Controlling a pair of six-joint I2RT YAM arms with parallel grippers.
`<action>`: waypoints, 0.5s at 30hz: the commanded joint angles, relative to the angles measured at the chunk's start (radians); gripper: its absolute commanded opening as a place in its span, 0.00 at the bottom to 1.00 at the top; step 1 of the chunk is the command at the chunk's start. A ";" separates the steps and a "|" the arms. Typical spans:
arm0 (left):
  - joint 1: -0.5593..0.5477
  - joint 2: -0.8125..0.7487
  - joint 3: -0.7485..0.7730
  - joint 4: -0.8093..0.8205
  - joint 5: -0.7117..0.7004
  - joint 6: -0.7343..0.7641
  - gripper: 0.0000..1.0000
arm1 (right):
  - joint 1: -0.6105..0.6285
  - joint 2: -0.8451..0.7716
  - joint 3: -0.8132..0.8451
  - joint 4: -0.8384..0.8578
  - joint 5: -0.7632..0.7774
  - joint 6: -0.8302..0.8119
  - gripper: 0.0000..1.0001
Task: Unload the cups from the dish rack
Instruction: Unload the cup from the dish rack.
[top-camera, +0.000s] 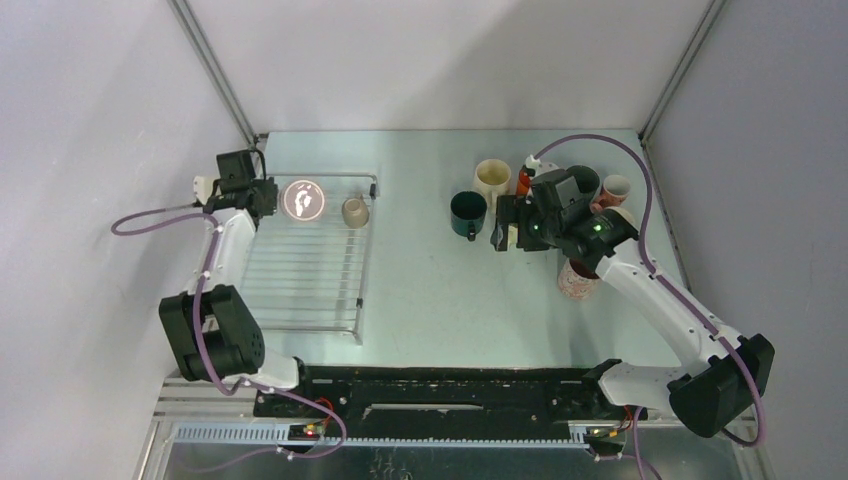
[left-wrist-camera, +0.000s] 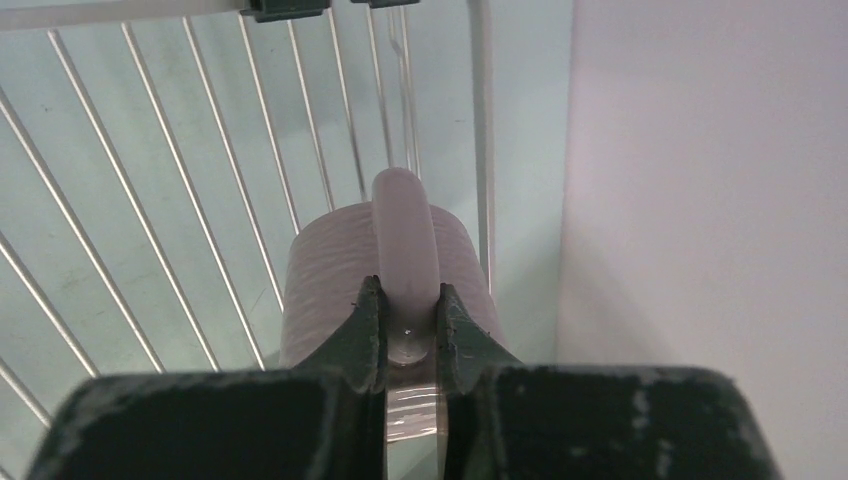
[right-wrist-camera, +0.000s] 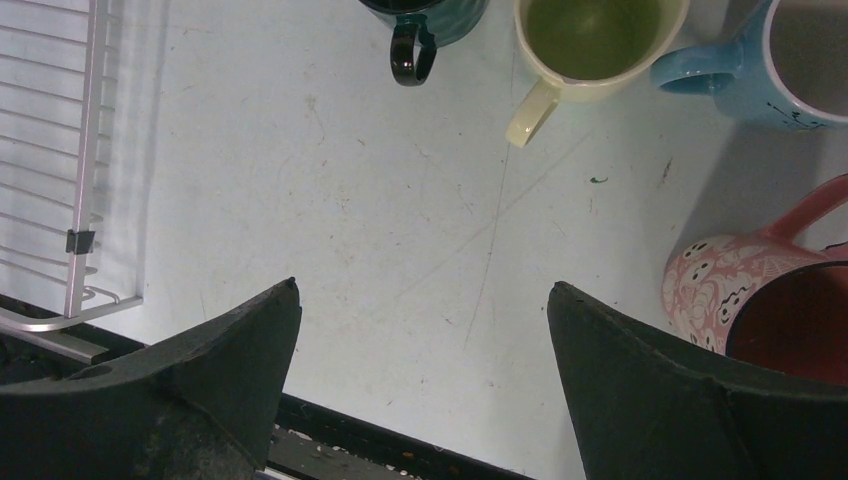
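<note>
The silver wire dish rack (top-camera: 300, 285) lies at the left. A pale lilac-pink ribbed cup (top-camera: 303, 200) lies at its far end, and a beige cup (top-camera: 355, 211) stands beside it. My left gripper (top-camera: 267, 196) is shut on the lilac-pink cup's handle (left-wrist-camera: 405, 225), with the cup body (left-wrist-camera: 325, 280) over the rack bars (left-wrist-camera: 150, 200). My right gripper (top-camera: 503, 235) is open and empty above bare table (right-wrist-camera: 420, 300). Around it stand a dark green cup (top-camera: 467, 213), a cream cup (top-camera: 492, 178) and a speckled pink cup (top-camera: 577, 280).
A reddish-pink cup with a whitish inside (top-camera: 615, 188) stands at the far right. The right wrist view shows a blue cup (right-wrist-camera: 770, 60), the cream cup (right-wrist-camera: 590, 40), the dark green cup (right-wrist-camera: 420, 20), the speckled pink cup (right-wrist-camera: 705, 290) and the rack's corner (right-wrist-camera: 85, 200). Grey walls enclose the table.
</note>
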 joint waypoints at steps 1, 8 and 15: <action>-0.020 -0.093 0.004 0.114 -0.027 0.097 0.00 | 0.011 -0.009 0.027 0.038 0.006 0.002 1.00; -0.044 -0.155 -0.027 0.109 -0.028 0.190 0.00 | 0.012 0.036 0.091 0.062 -0.041 0.005 1.00; -0.063 -0.224 -0.030 0.093 -0.014 0.279 0.00 | 0.080 0.165 0.262 0.079 -0.081 -0.001 1.00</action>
